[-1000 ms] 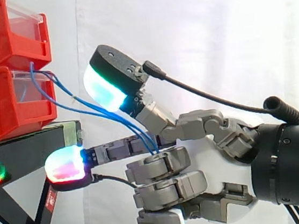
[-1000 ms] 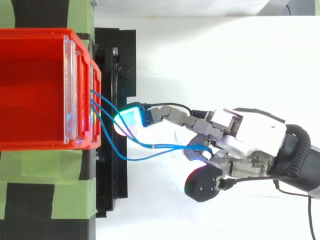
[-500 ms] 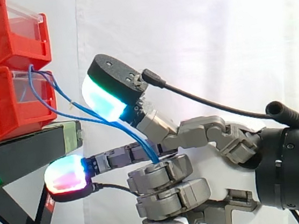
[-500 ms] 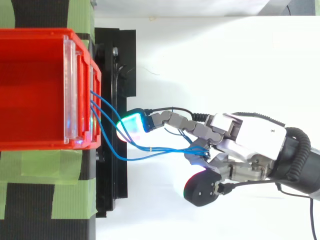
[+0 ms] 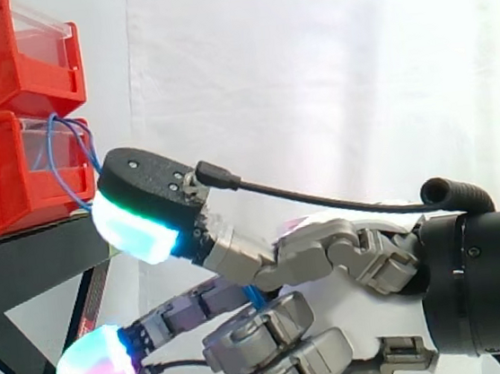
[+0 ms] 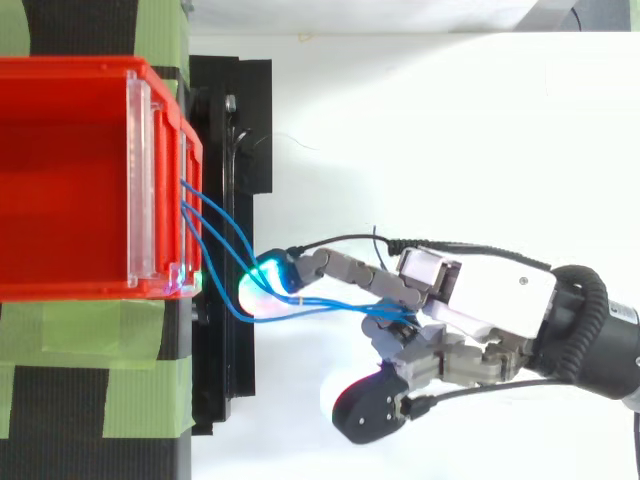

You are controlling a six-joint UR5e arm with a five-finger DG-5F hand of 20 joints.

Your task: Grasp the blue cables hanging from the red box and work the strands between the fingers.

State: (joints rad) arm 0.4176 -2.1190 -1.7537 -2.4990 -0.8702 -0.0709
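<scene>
Thin blue cables [image 6: 215, 235] leave the front of the red box [image 6: 65, 175] and run right into the hand [image 6: 480, 305]. In the side view the cables [image 5: 69, 149] loop out of the lower red box [image 5: 14, 173] and pass behind the thumb's pad. Their ends [image 5: 253, 295] sit between the extended finger and the curled fingers of the hand [image 5: 338, 321]. The hand is to the right of the box and below it, shut on the strands. One finger reaches left with a glowing tip [image 5: 94, 365].
Two red bins are stacked on a black stand [image 5: 33, 266] with green tape [image 6: 90, 330] on its top. A white curtain hangs behind. The black frame edge [image 6: 235, 250] lies under the cables.
The hand has dropped and tilted downward, and has shifted toward the view's bottom in the top view. The thumb's pad swung down and left toward the stand. The cables hang steeper.
</scene>
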